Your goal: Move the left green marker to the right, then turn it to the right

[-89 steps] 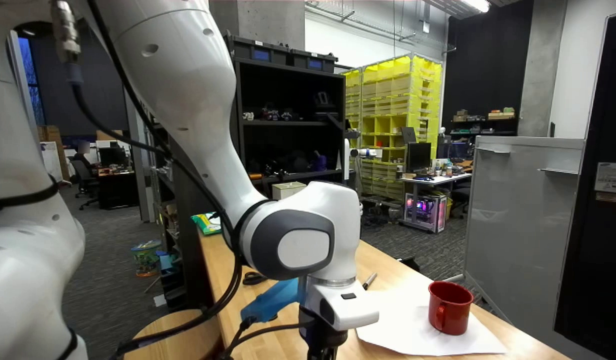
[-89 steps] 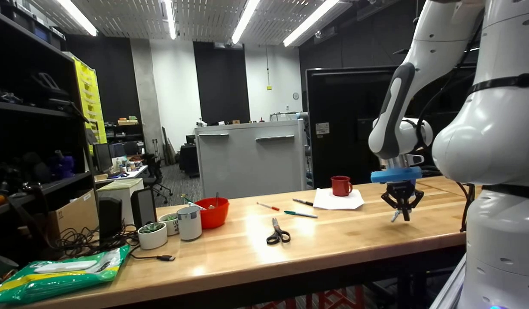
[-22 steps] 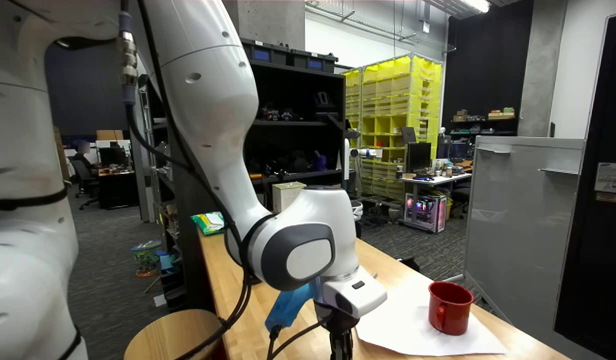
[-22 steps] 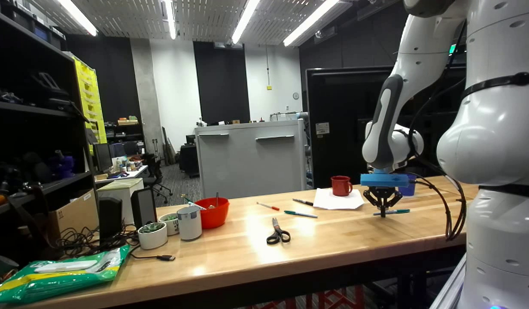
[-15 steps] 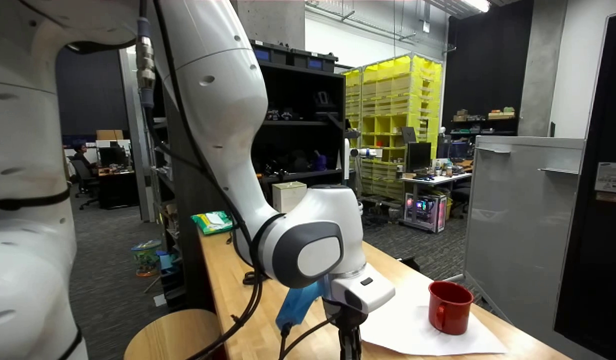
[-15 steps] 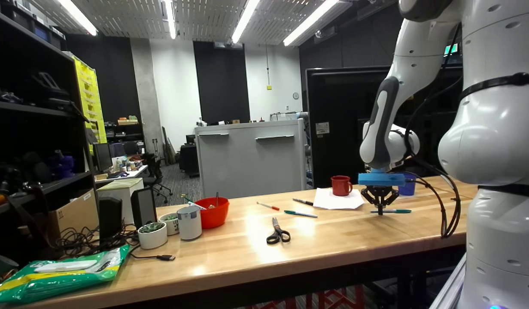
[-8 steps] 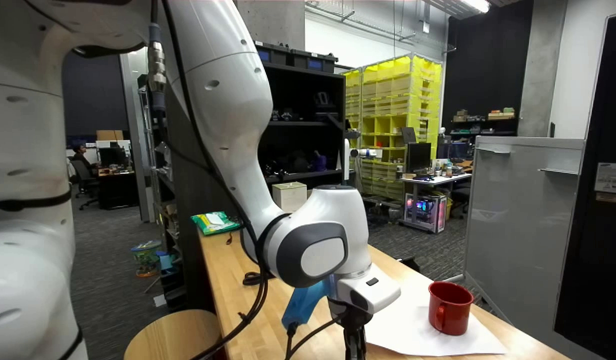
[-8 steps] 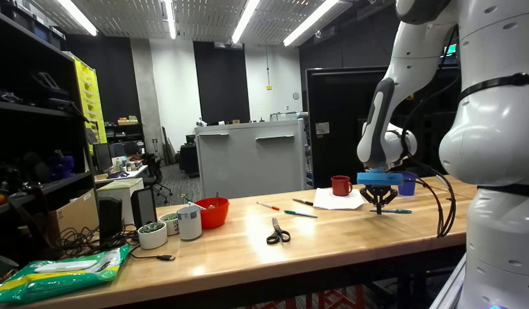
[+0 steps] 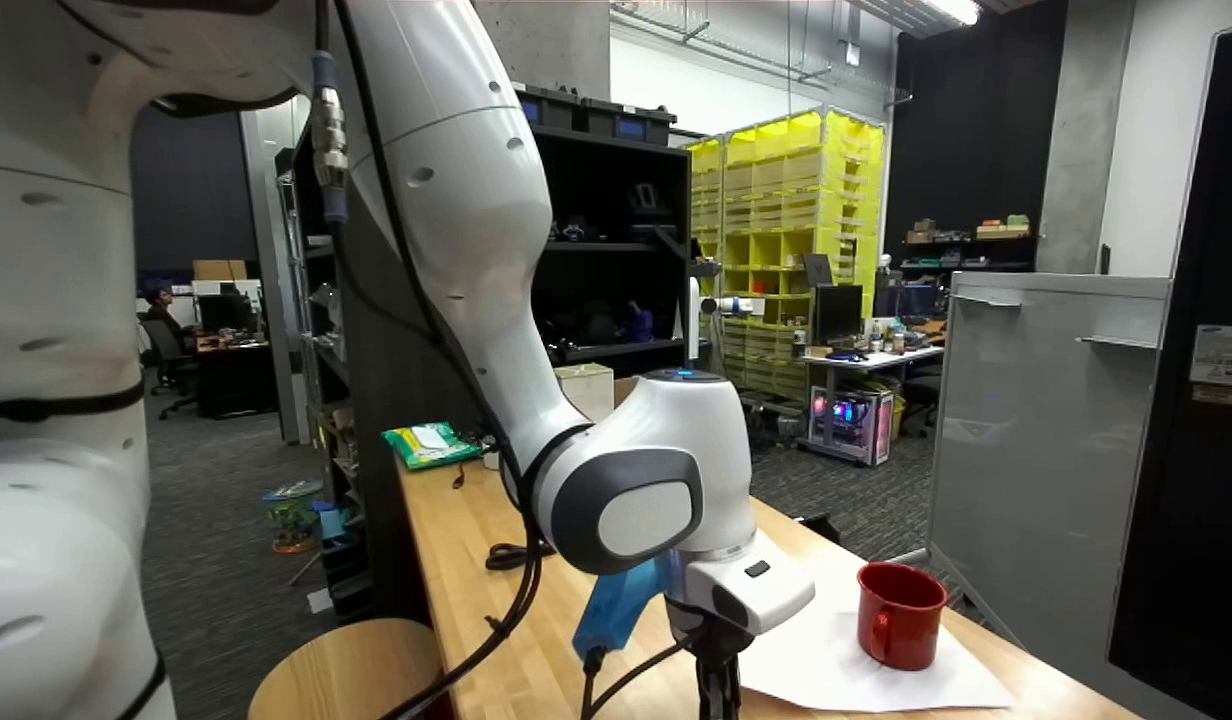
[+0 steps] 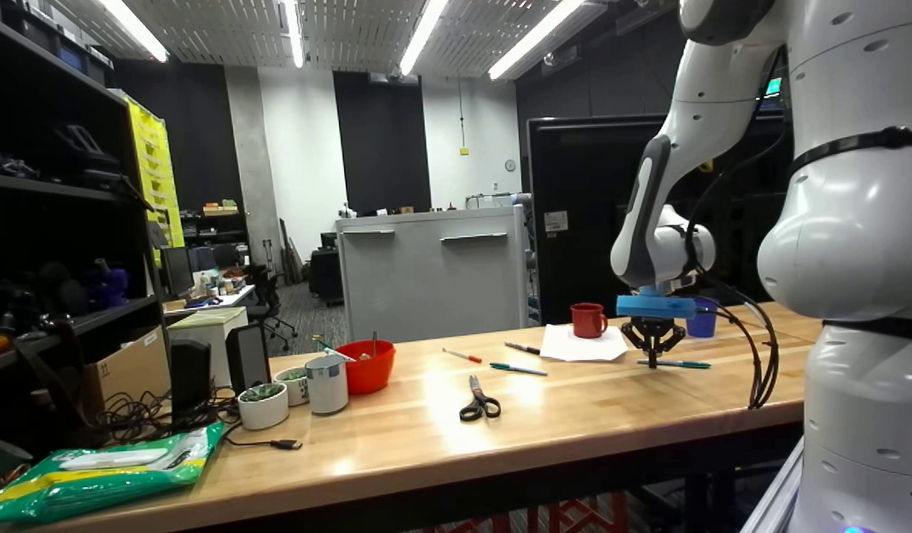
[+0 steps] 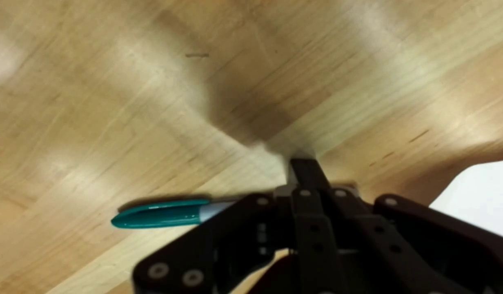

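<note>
In an exterior view, a green-and-yellow plastic packet lies at the wooden bench's near left corner, a cylindrical red mug near the far edge.

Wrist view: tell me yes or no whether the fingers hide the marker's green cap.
No: the green cap shows uncovered, to the left of the fingers in that picture.

The green marker lies flat on the wooden table, with its shiny blue-green cap on and a thin, pale body. In an exterior view the cap end points right, and the other end points left toward the white paper, near it but not touching. In the wrist view the cap end points left, and part of the body is hidden.
</note>
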Motion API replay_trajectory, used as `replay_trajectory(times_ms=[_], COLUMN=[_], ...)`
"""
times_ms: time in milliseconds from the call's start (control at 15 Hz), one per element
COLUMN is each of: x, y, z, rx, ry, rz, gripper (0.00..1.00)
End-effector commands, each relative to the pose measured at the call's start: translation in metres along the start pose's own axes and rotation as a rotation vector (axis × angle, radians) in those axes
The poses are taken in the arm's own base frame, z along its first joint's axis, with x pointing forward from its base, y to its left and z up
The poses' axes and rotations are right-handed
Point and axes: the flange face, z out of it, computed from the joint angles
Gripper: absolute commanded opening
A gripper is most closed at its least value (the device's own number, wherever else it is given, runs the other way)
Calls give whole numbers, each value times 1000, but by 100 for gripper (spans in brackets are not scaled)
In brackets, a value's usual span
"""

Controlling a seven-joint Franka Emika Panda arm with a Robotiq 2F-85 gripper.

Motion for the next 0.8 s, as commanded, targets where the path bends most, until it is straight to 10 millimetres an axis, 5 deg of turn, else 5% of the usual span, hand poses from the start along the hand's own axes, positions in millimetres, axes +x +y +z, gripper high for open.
replay_trajectory(times_ms=[0,733], x=[12,35], y=[-3,-7], z=[9,13], rx=[-2,11], ry=[0,-50], rz=[-8,-9], gripper=[0,0])
